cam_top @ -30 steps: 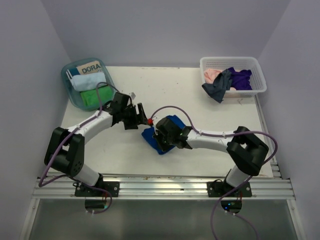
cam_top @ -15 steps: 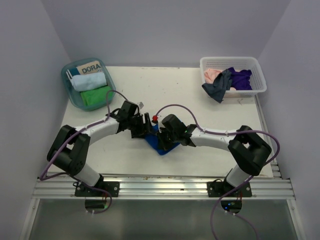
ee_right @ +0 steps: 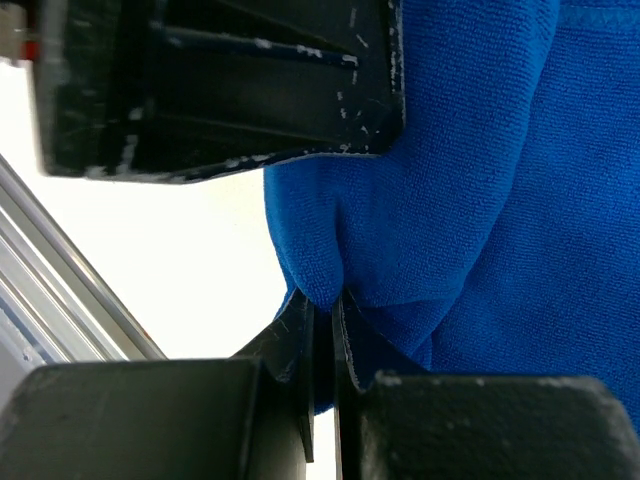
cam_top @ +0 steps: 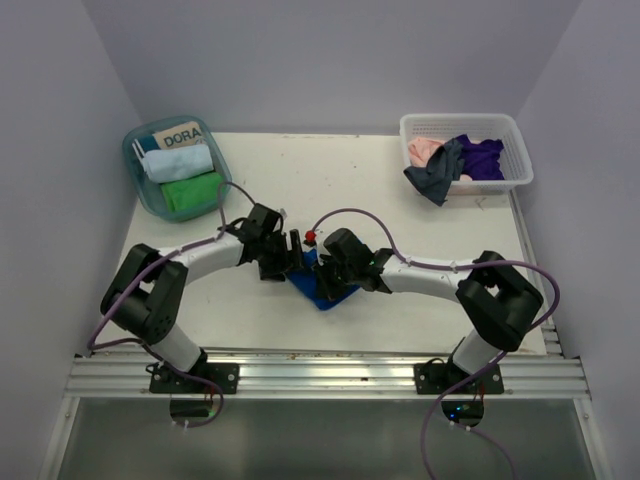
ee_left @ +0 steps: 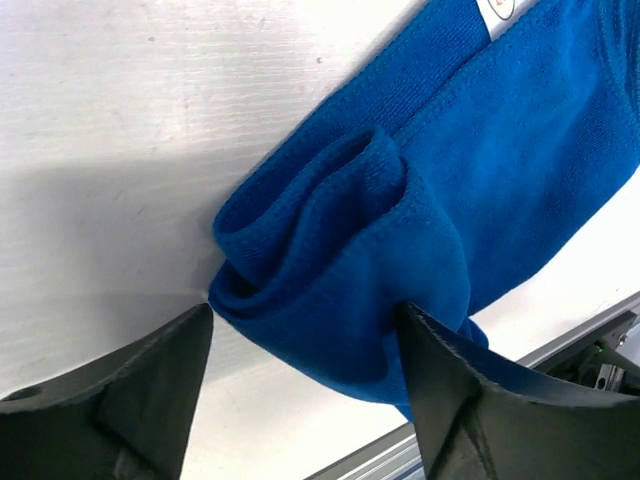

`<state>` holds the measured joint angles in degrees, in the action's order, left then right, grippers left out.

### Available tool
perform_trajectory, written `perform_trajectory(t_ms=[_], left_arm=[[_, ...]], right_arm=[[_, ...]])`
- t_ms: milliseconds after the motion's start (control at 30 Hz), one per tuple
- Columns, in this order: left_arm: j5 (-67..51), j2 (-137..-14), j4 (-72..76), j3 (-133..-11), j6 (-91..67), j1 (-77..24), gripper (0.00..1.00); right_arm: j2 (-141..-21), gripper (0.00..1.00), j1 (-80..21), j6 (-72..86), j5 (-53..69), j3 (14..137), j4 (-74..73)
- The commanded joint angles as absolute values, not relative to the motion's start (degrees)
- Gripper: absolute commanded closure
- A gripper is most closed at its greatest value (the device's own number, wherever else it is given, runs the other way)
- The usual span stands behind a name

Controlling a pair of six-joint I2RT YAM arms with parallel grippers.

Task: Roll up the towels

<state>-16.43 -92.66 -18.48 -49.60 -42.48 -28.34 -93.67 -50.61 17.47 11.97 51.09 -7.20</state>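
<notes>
The royal blue towel [cam_top: 328, 290] lies partly rolled at the table's front centre, between my two grippers. In the left wrist view its rolled end [ee_left: 340, 250] shows layered folds, and a small white tag [ee_left: 497, 10] sits at the top edge. My left gripper [cam_top: 292, 255] [ee_left: 305, 315] stands open, its fingers on either side of that rolled end. The right finger [ee_left: 470, 400] rests against the cloth. My right gripper [cam_top: 326, 268] [ee_right: 322, 300] is shut, pinching a fold of the blue towel [ee_right: 470, 180] between its tips.
A teal tub [cam_top: 140, 190] at the back left holds a rolled light blue towel [cam_top: 176, 164], a green one [cam_top: 192, 192] and a DORA card. A white basket [cam_top: 510, 140] at the back right holds pink, grey and purple towels. The table's metal front rail [cam_top: 320, 375] lies close below the grippers.
My left gripper has moved right and down to the towel's left end, staying open. My right gripper has stayed in place, still shut on the cloth.
</notes>
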Motion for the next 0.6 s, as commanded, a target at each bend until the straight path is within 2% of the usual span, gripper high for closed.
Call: perform_trajectory(t_ms=[0, 200, 367, 567], left_arm=[[-14.0, -88.2, -20.7, -50.3, -43.1, -28.6, 0.21], [-13.5, -82.4, -16.3, -44.7, -49.2, -28.6, 0.18], [-16.6, -84.5, -6.3, -39.4, -53.9, -29.3, 0.21], [-13.7, -86.2, -2.8, -37.3, -55.7, -30.2, 0.22]], right_arm=[[-91.5, 1.0, -50.4, 17.7, 12.0, 51.0, -6.7], [-91.3, 1.0, -50.2, 18.5, 12.2, 50.8, -5.7], [-91.8, 1.0, -50.2, 20.0, 13.6, 50.5, -4.0], [-91.1, 1.0, -50.2, 20.4, 13.3, 50.4, -3.9]])
